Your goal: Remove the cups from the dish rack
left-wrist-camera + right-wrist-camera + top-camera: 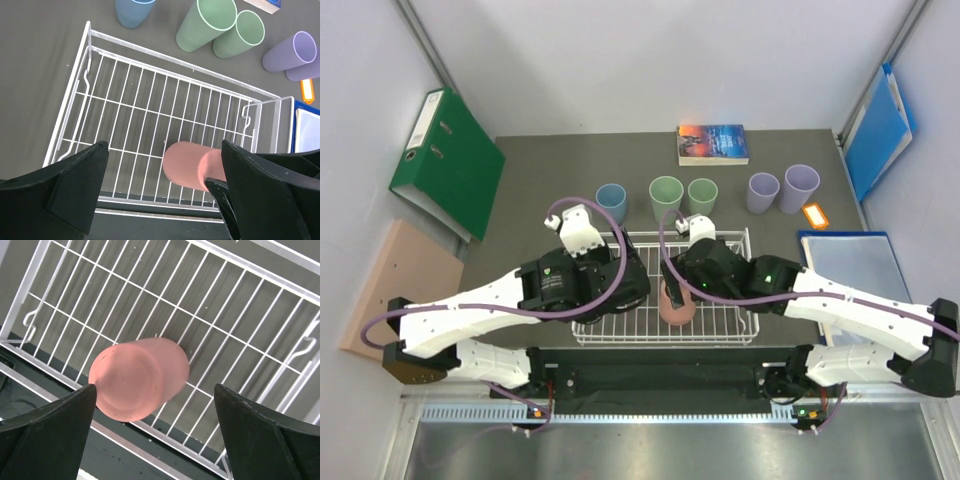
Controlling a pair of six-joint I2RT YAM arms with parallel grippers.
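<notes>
The white wire dish rack [725, 318] lies at the table's near middle. One salmon pink cup [677, 304] stands upside down in it near its front rim. A light blue cup [611, 203], two light green cups [666, 196] [702, 196] and two lavender cups [763, 192] [800, 187] stand on the table behind the rack. My right gripper [155, 432] is open just above the pink cup [135, 380], whose base lies beside the left finger. My left gripper [165, 195] is open and empty over the rack [150, 100], left of the pink cup [187, 165].
A green binder [448, 160] lies at the back left and a pink board [395, 285] at the left edge. A book [712, 144] lies behind the cups. A blue folder [880, 130], an orange tag [815, 214] and a clear folder [850, 255] lie on the right.
</notes>
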